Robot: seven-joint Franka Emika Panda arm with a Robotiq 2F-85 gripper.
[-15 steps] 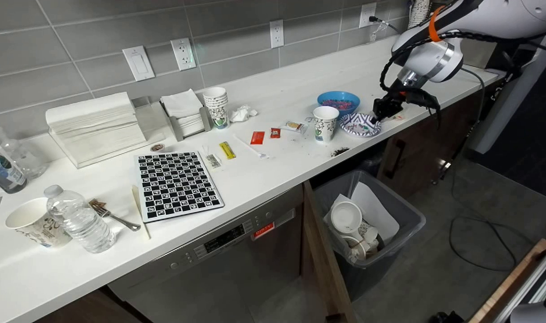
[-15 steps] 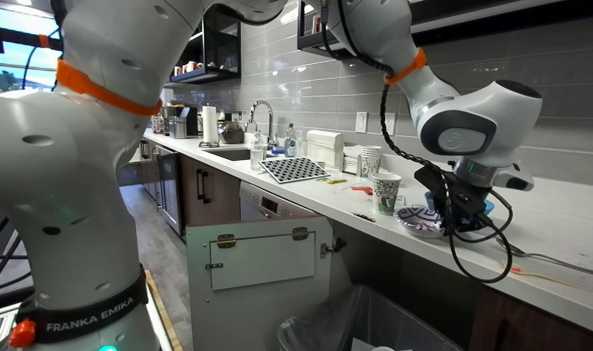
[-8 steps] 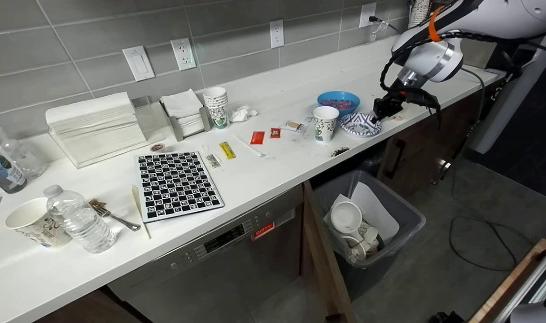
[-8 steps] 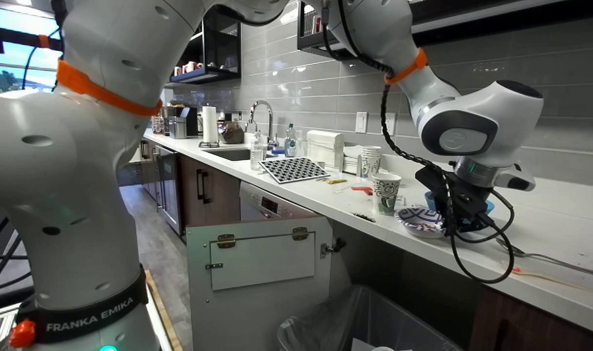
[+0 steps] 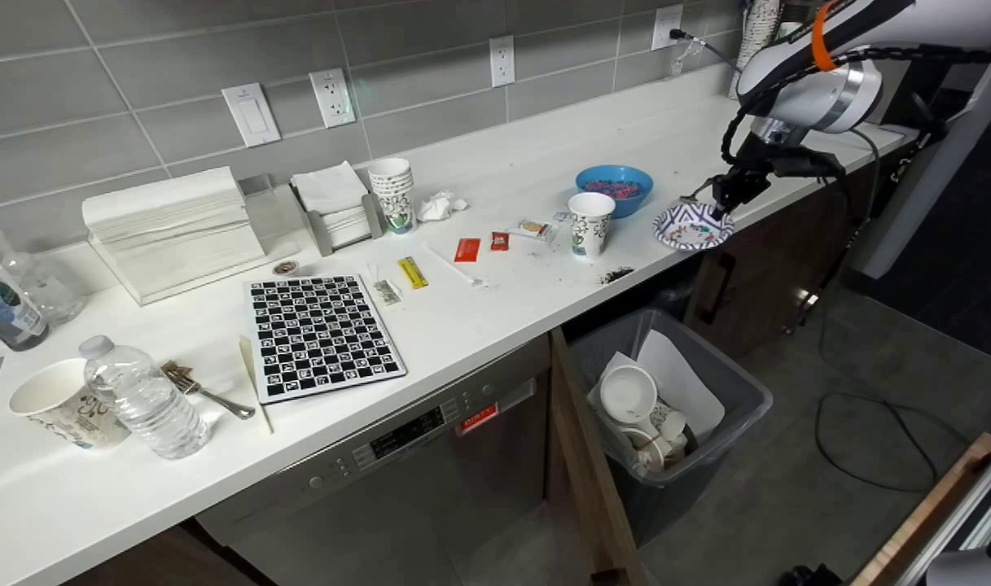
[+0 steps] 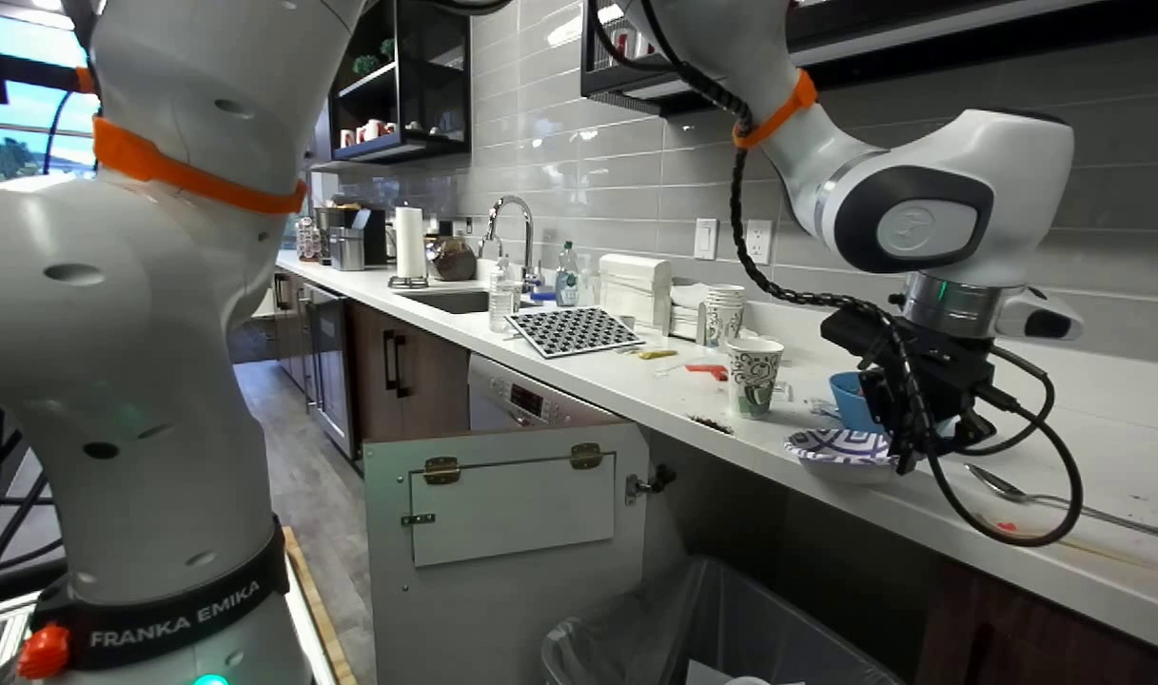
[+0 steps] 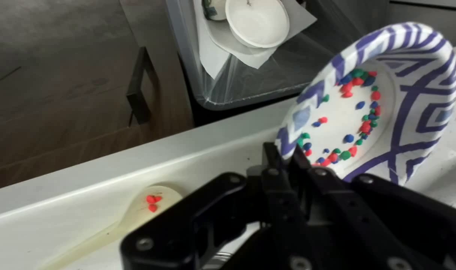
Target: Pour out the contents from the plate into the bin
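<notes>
The plate (image 5: 694, 227), white with a blue-purple pattern, is over the counter's front edge in both exterior views (image 6: 840, 447). It holds small red, green and blue bits, seen on its floor in the wrist view (image 7: 422, 86). My gripper (image 7: 286, 153) is shut on the plate's near rim, one finger on each side of it. The plate looks lifted slightly; how high is hard to tell. The grey bin (image 5: 731, 435) stands on the floor below the counter, lined and partly filled with white bowls and paper. Its rim also shows in the wrist view (image 7: 188, 56).
A blue bowl (image 5: 640, 195) with coloured bits and a paper cup (image 5: 590, 232) stand on the counter beside the plate. An open cabinet door (image 6: 512, 561) stands beside the bin. A pale spoon (image 7: 138, 210) with red bits lies on the counter near the gripper.
My gripper has moved away from the paper cup and blue bowl, carrying the plate with it. The plate was beside the cup and has apparently risen a little.
</notes>
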